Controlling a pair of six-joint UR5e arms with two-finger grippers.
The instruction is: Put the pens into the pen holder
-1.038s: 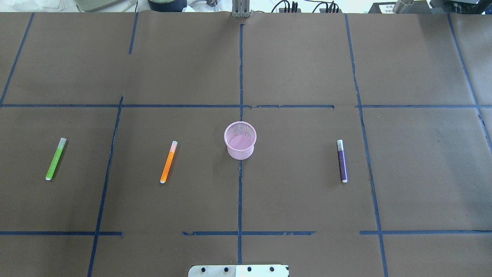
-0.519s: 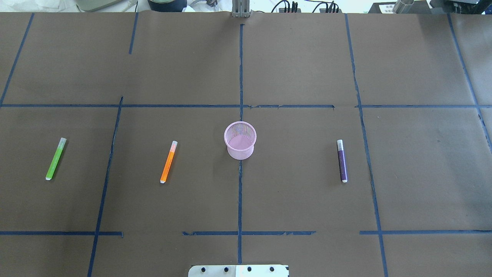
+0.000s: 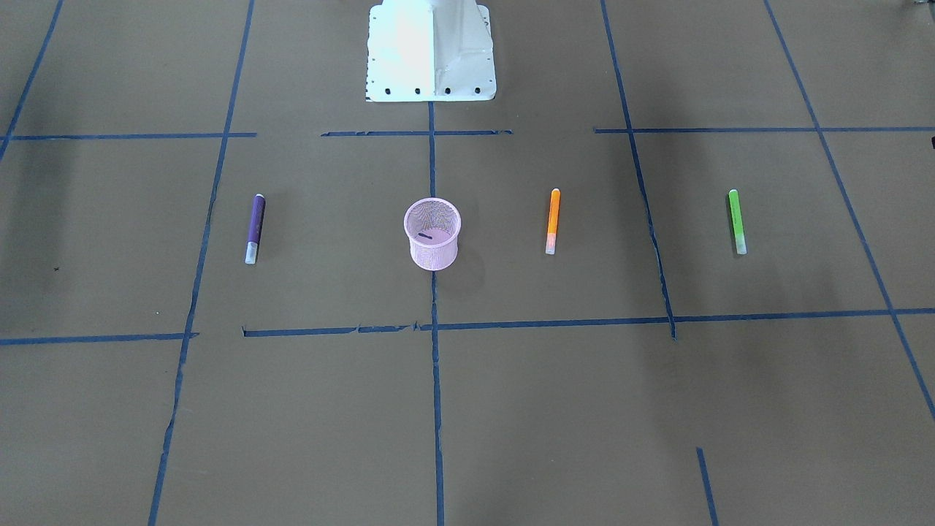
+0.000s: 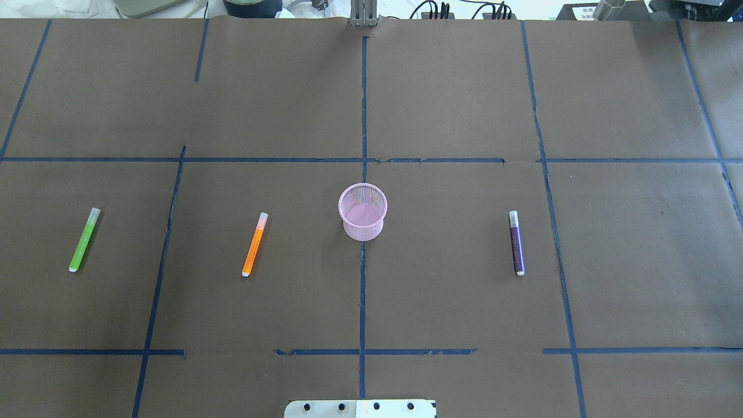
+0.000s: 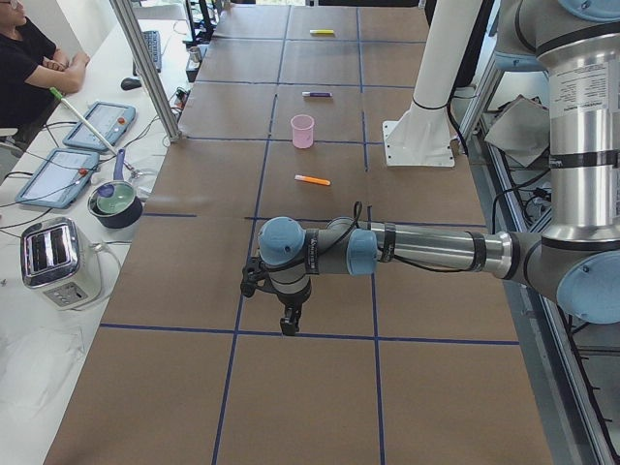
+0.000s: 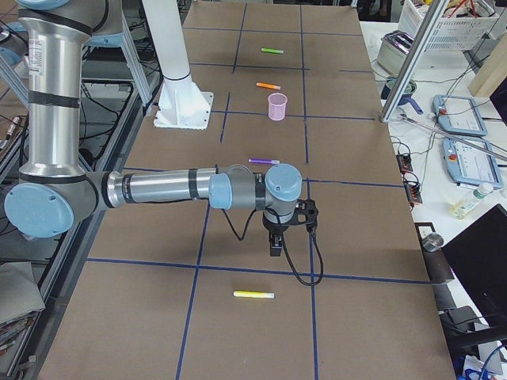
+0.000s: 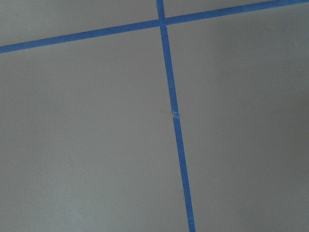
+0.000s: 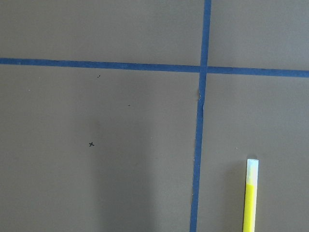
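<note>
One pen holder (image 4: pixel 363 212) stands upright mid-table. Orange pen (image 4: pixel 254 244) lies flat near its left, green pen (image 4: pixel 84 240) far left, purple pen (image 4: pixel 516 242) well to the right (pale cap ends all point away from the robot). Further right lies a yellow pen (image 6: pixel 254 294), near the right gripper (image 6: pixel 275 247). Left gripper (image 5: pixel 289 325) hangs over the table (image 4: pixel 464 87) past the green pen. Can't tell either jaw gap.

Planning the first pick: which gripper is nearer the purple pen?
Right. The right gripper hangs just past the purple pen, away from the pen holder; the left gripper is on the holder's other side, beyond the orange pen.
</note>
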